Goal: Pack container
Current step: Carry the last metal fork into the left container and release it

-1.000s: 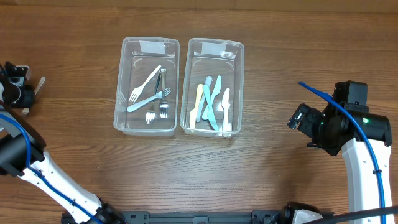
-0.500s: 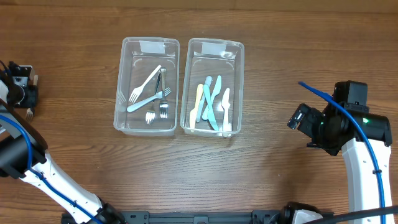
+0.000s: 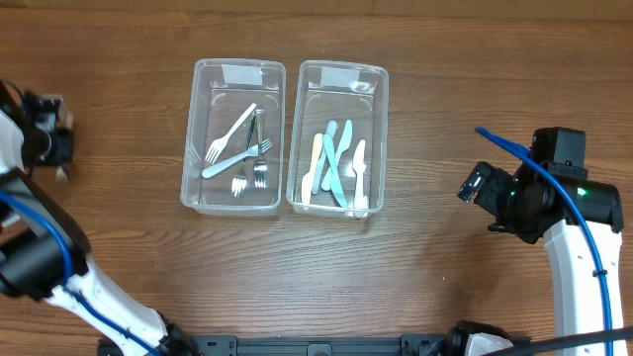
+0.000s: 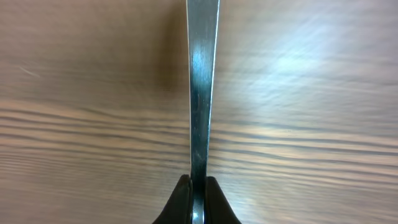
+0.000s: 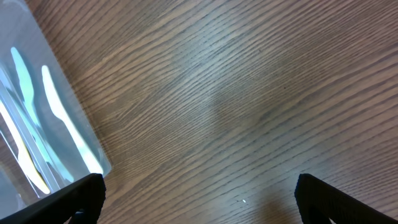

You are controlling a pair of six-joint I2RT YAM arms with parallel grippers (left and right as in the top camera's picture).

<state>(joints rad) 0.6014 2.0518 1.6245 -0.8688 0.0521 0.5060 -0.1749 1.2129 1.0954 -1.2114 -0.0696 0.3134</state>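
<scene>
Two clear plastic containers stand side by side in the overhead view. The left container [image 3: 196, 129] holds white, blue and metal forks [image 3: 247, 163]. The right container [image 3: 377, 119] holds pale plastic knives [image 3: 336, 163]; its corner [image 5: 37, 112] shows in the right wrist view. My left gripper [image 3: 54, 148] is at the table's far left edge, shut on a thin metal utensil handle [image 4: 202, 93] that runs straight out from the jaws [image 4: 198, 202]; its head is out of view. My right gripper [image 3: 475, 188] hangs open over bare wood [image 5: 199, 202], right of the containers.
The wooden table [image 3: 445, 99] surrounds both containers. The left arm's blue cable [image 3: 40, 222] loops along the left edge, and the right arm's body [image 3: 569, 198] stands at the far right.
My left gripper's fingers have closed onto the metal handle and the gripper has lifted and shifted a little away from the left edge. The right arm and both containers have not moved.
</scene>
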